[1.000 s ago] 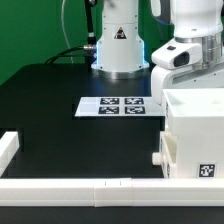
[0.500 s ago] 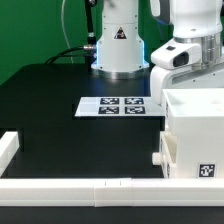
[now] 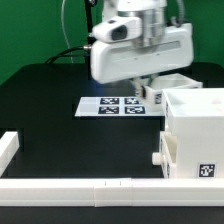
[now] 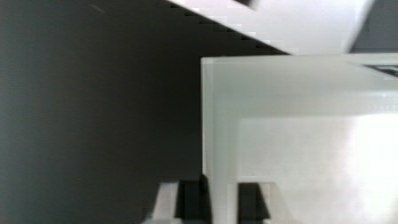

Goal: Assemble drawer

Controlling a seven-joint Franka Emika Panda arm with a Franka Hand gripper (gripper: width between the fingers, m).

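Exterior view: gripper point(image 3: 149, 84) at 12 o'clock, jaws pinched narrow on a wall of a small tray point(image 3: 172, 87), by the marker board's point(image 3: 100, 105) 2 o'clock corner. Drawer housing point(image 3: 195, 135) sits at 4 o'clock, near tray. Black table point(image 3: 50, 115) from 8 to 10 o'clock lies open, w/ white rail point(image 3: 60, 185) along the 6 o'clock edge.

On the exterior view's right, the housing point(image 3: 195, 125) is planted on the worktop point(image 3: 50, 110), a knobbed tray point(image 3: 167, 153) lodged at its left side. Farther back, the marker board point(image 3: 105, 106) is laid centrally, a second tray point(image 3: 172, 85) just right of it. Nearest, the rail point(image 3: 70, 185) is stretched across.
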